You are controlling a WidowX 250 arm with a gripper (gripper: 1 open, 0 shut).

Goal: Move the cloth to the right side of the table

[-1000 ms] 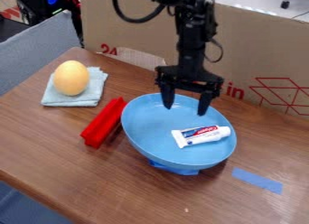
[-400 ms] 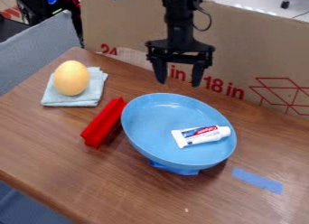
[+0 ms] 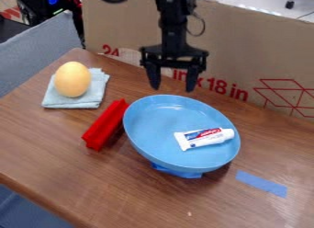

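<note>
Your hand [image 3: 172, 74] hangs with its fingers spread wide and empty, pointing straight down above the counter [image 3: 50, 144] just behind the blue plate [image 3: 153, 131], well apart from the cloth [image 3: 61, 98]. The cloth lies flat at the counter's left end, likely pinned by the orange egg-shaped object [image 3: 72, 79] resting on it. It is a near-square fold, so no long axis shows; its edges run slightly skewed to the counter's front edge.

The brown cardboard box [image 3: 245, 48] at the far side is showing red print, "18" and "in" readable; the toothpaste tube's [image 3: 204, 136] label is reading "Colgate".
</note>
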